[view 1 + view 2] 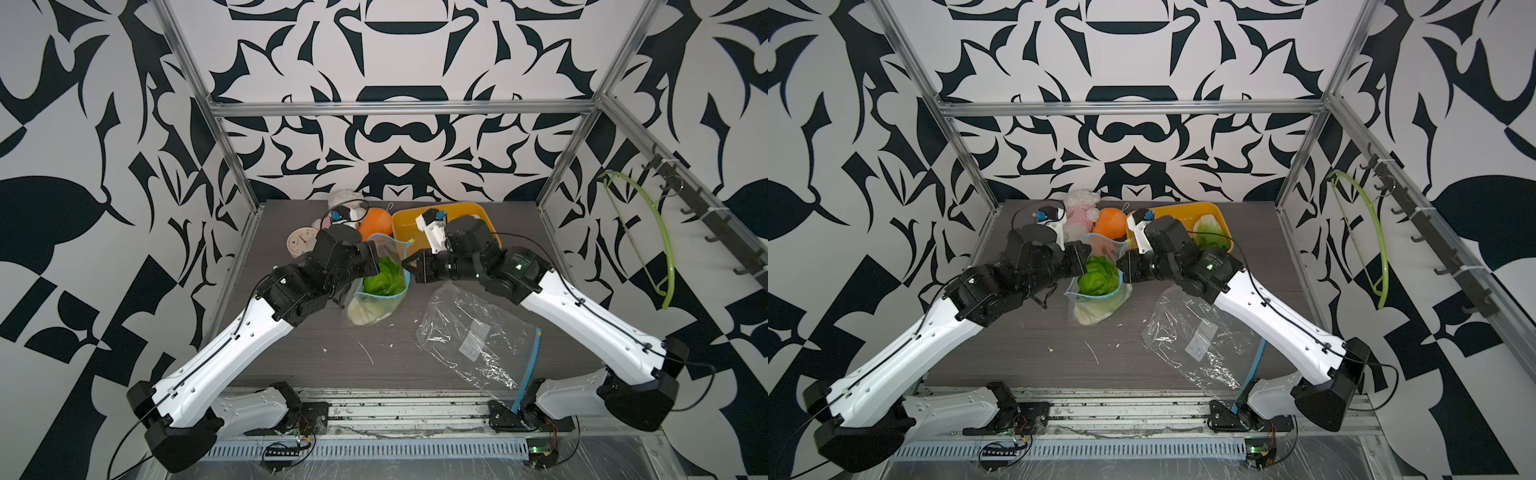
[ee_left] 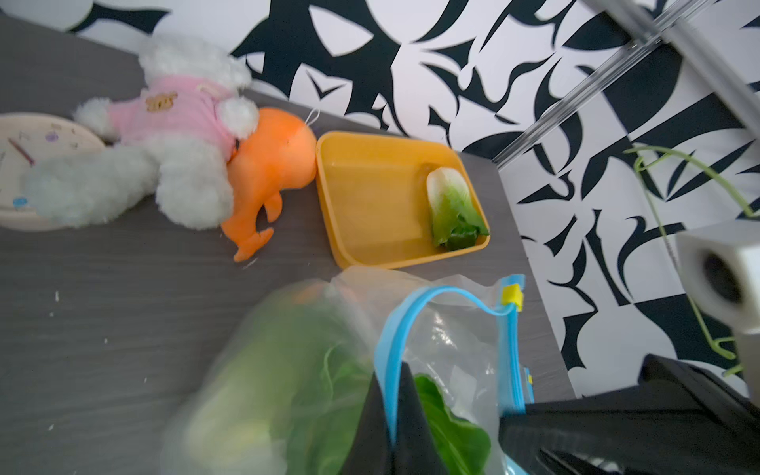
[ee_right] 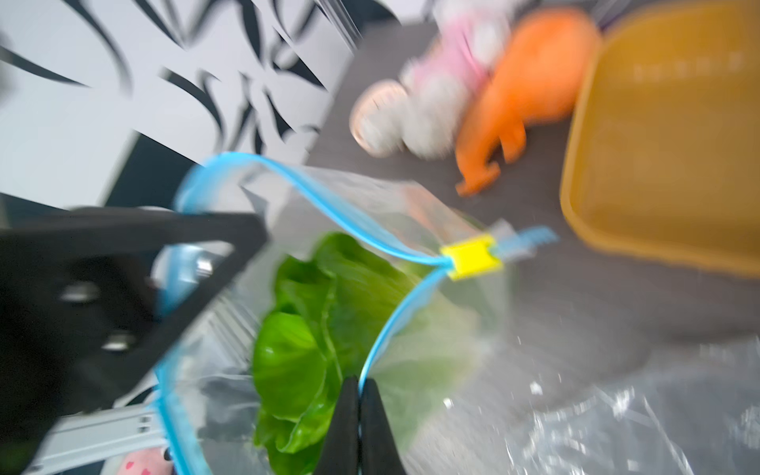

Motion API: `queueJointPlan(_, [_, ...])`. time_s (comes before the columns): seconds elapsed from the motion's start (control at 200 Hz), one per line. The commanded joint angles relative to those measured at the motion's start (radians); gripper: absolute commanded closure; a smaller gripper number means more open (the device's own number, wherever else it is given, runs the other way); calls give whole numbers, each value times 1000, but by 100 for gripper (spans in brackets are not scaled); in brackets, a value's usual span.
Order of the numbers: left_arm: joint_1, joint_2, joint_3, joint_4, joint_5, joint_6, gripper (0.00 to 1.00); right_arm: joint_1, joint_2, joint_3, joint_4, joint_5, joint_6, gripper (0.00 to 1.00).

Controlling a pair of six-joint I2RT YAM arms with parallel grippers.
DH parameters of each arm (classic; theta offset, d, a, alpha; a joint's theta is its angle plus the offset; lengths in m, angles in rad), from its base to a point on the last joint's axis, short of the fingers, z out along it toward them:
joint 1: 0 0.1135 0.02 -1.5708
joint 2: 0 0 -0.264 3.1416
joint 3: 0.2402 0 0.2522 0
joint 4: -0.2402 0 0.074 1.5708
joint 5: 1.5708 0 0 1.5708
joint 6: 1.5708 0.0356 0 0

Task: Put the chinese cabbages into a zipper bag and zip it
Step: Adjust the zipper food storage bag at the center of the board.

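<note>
A clear zipper bag (image 1: 370, 313) with a blue zip rim (image 2: 388, 370) hangs open-mouthed at mid-table between both arms. Chinese cabbages (image 1: 384, 278) sit inside it, green leaves up (image 3: 296, 353) and white stems down. My left gripper (image 2: 392, 436) is shut on one side of the rim. My right gripper (image 3: 360, 395) is shut on the opposite side. The yellow slider (image 3: 471, 257) sits at one end of the zip, which is open. Another chinese cabbage (image 1: 1210, 230) lies in the yellow tray (image 2: 370, 197) at the back right.
A second, empty zipper bag (image 1: 478, 340) lies crumpled at the front right. An orange plush toy (image 1: 374, 222), a white plush in a pink shirt (image 2: 177, 123) and a round cream clock (image 1: 301, 243) crowd the back left. Small leaf scraps dot the tabletop.
</note>
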Motion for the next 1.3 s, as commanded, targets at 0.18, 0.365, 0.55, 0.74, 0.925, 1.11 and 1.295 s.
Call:
queueJointPlan(0.18, [17, 47, 92, -41, -28, 43, 100, -3, 61, 246, -173, 97, -131, 100])
queueJointPlan(0.365, [55, 81, 69, -43, -2, 29, 100, -13, 64, 286, -196, 158, -138, 100])
queueJointPlan(0.55, [60, 136, 150, -78, 40, 64, 100, -31, 64, 259, -132, 122, -113, 100])
queueJointPlan(0.74, [63, 176, 189, -177, 4, 88, 100, -42, 121, 277, -142, 113, -103, 100])
queueJointPlan(0.925, [71, 195, 157, -227, 15, 91, 93, -65, 140, 213, -100, 77, -81, 100])
queueJointPlan(1.11, [71, 168, 125, -246, 87, 105, 69, -89, 144, 187, -67, 39, -76, 100])
queueJointPlan(1.295, [72, 157, 113, -302, 10, 115, 72, -102, 135, 166, -33, 7, -74, 100])
